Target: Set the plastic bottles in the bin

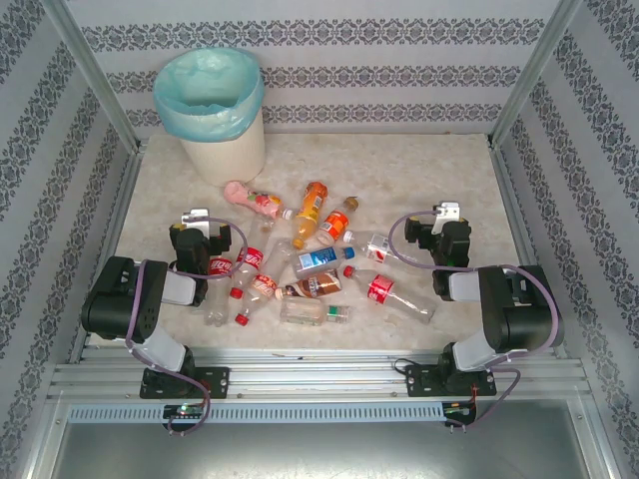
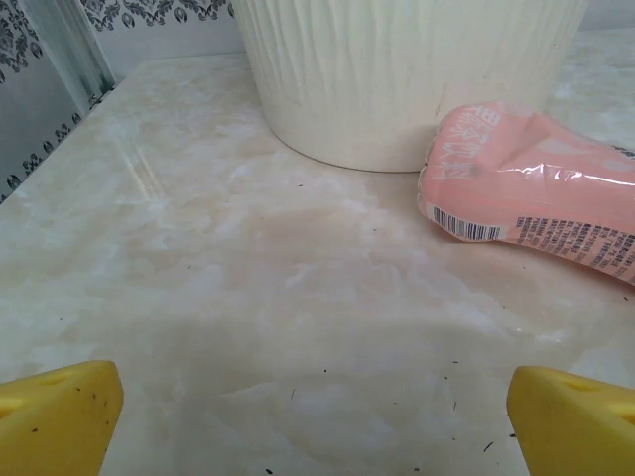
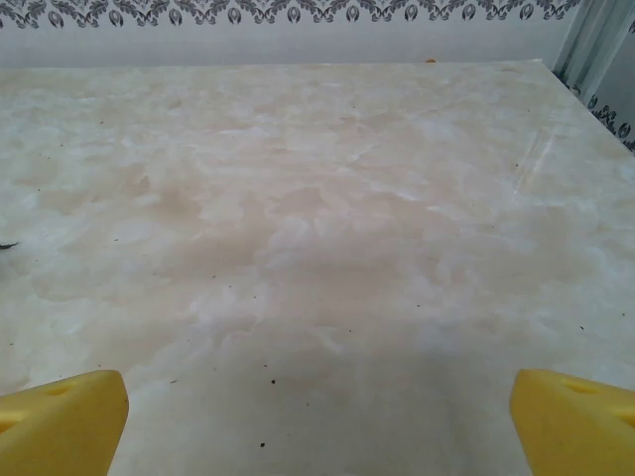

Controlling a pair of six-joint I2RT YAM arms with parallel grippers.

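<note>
The bin (image 1: 233, 152), cream-white with a turquoise liner, stands at the back left. Its ribbed wall (image 2: 397, 69) fills the top of the left wrist view. Several plastic bottles lie in a heap mid-table: a pink one (image 1: 250, 198), orange ones (image 1: 313, 205), a blue-labelled one (image 1: 321, 260), a brown one (image 1: 315, 287) and clear red-labelled ones (image 1: 384, 289). The pink bottle (image 2: 536, 188) rests against the bin's foot. My left gripper (image 1: 198, 220) (image 2: 317, 426) is open over bare table left of the heap. My right gripper (image 1: 446, 215) (image 3: 317, 426) is open over bare table right of it.
The marble-patterned table (image 1: 419, 170) is walled by patterned panels on three sides, with metal posts (image 1: 95, 80) at the back corners. Red-capped bottles lie near the left arm. Bare tabletop (image 3: 317, 198) stretches ahead of the right gripper.
</note>
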